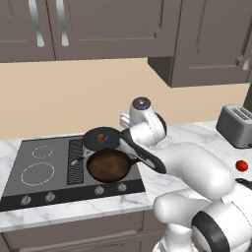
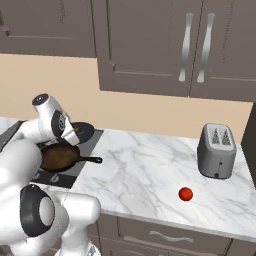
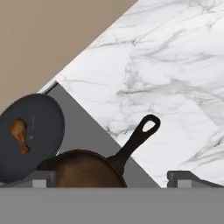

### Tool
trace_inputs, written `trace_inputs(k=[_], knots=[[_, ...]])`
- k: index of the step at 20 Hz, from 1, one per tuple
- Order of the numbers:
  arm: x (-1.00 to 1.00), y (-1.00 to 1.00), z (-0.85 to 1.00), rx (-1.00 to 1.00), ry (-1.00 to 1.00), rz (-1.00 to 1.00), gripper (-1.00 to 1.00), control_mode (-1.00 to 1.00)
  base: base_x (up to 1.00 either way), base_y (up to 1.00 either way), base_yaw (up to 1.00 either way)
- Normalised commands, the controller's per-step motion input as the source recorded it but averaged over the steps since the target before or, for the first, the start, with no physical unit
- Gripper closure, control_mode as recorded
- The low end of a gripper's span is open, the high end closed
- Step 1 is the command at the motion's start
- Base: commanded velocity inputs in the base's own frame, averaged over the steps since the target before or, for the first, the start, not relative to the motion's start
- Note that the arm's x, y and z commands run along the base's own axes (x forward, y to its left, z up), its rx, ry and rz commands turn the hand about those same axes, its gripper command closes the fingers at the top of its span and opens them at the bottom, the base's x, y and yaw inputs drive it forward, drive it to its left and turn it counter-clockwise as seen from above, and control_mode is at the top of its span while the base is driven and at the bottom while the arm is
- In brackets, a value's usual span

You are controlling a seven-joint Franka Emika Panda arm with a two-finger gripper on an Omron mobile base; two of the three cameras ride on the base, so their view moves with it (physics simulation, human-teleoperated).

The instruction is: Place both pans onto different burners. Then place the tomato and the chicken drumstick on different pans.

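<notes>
Both pans seated on the cooktop (image 1: pixel 49 184), on its right half: brown pan (image 1: pixel 108 165) at the front, skillet (image 1: pixel 101 138) just behind it, rims touching or nearly so. Drumstick (image 3: pixel 20 135) already lying in the skillet, thick end up in the hand view. Brown pan empty, handle (image 3: pixel 135 142) reaching out past the cooktop edge over the marble counter (image 2: pixel 145 160).

Step in hand, by judgement: fetching the tomato (image 2: pixel 185 194). Lying well away from the cooktop, out on the counter toward its front edge, in front of the toaster (image 2: pixel 216 151) and apart from it.

Gripper (image 3: pixel 111 177) hanging above the brown pan's back right rim, jaws spread wide, nothing between the fingertips (image 3: pixel 43 177). Tomato far off to the right of it, across a long stretch of bare marble, outside the hand view.

To do it well: lift clear of the pan handle before swinging right, so as not to knock the pan off its burner. Come down over the tomato from straight above, jaws kept wide until level with its middle, then close gently; a smooth round ball likely to squirt or roll away if pinched off-centre or too low. Carry back high enough to clear the brown pan's rim, release low inside it, not in the skillet with the drumstick.
</notes>
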Motion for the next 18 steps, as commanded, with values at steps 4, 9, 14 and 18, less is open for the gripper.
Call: trace_inputs(k=[4, 9, 14, 18], knots=[[-0.32, -0.38, 0.03, 0.03, -0.01, 0.25, -1.0, -1.0, 0.0, 0.0, 0.0], [-0.26, -0.3, 0.0, 0.0, -0.01, 0.4, -1.0, -1.0, 0.0, 0.0, 0.0], [-0.25, -0.33, 0.0, 0.0, -0.02, 0.42, -1.0, -1.0, 0.0, 0.0, 0.0], [-0.3, -0.36, 0.0, -0.07, 0.0, 0.37, -1.0, -1.0, 0.0, 0.0, 0.0]])
